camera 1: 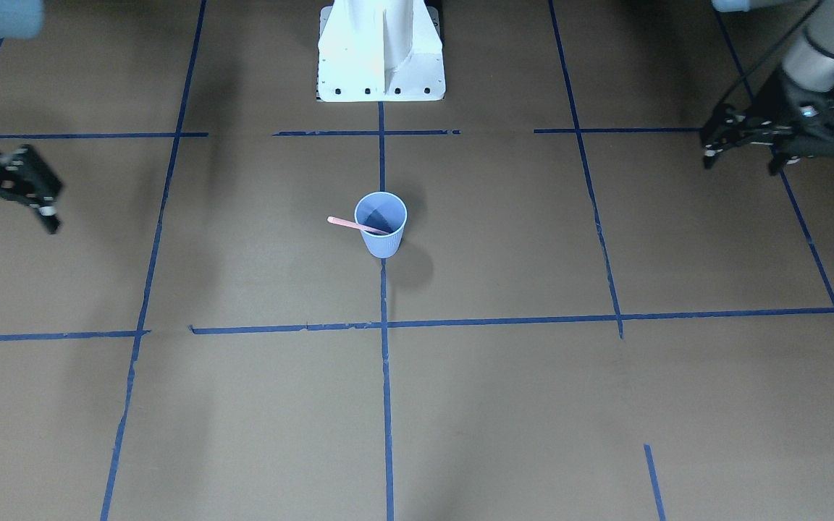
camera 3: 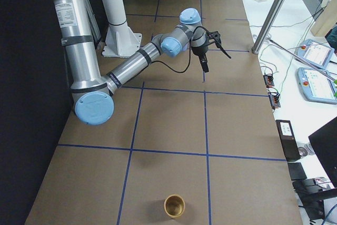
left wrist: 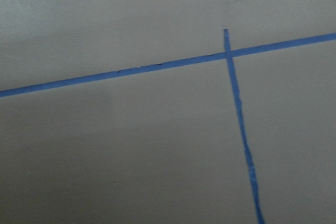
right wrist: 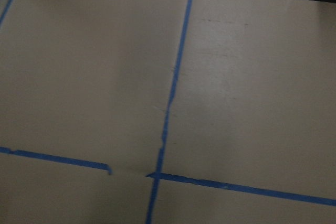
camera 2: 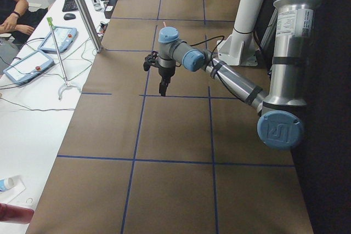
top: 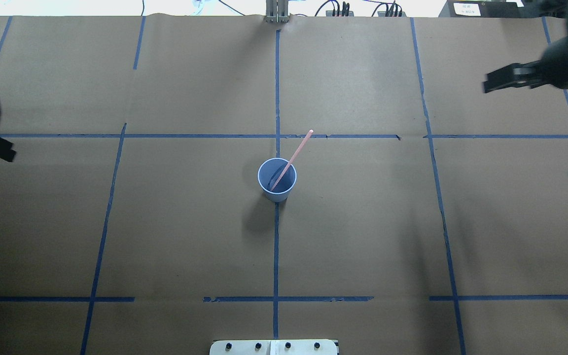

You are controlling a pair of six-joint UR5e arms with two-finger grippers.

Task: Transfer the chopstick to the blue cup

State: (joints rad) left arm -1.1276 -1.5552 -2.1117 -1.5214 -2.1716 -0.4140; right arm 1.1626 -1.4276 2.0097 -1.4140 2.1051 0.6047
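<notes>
Now the thin pink chopstick (top: 296, 153) leans in the ribbed light-blue paper cup (top: 278, 196); left gripper (camera 1: 741, 165), right gripper (camera 1: 8, 231) spread, empty

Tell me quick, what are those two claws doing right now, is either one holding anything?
left gripper: open, holding nothing.
right gripper: open, holding nothing.

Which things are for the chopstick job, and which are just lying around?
For the job:
- the chopstick, leaning inside the blue cup
- the left claw and the right claw, both open, far off at the sides

Just lying about:
- the blue tape lines
- a tan cup
</notes>
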